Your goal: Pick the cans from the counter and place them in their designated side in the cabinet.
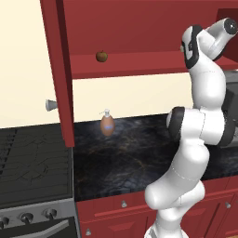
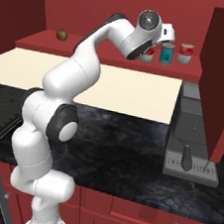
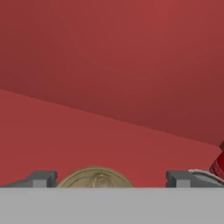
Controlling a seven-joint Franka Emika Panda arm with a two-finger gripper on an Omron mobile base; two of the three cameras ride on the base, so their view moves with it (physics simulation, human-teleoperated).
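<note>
Home kitchen, rendered.
You've got a stove (image 1: 32, 162) w/ knobs, black stone counter (image 1: 125, 158) over red drawers (image 1: 123, 209), red wall cabinet (image 1: 139, 28), soap bottle (image 1: 107, 123).

The white arm (image 2: 59, 107) rises from its base, bends at a dark elbow joint and reaches up and forward, its wrist tipped toward the far side. The gripper (image 3: 111, 178) stands with its jaws spread wide, the two dark fingers (image 3: 41, 178) far apart at either side of the hand view, clasping nothing.
</note>
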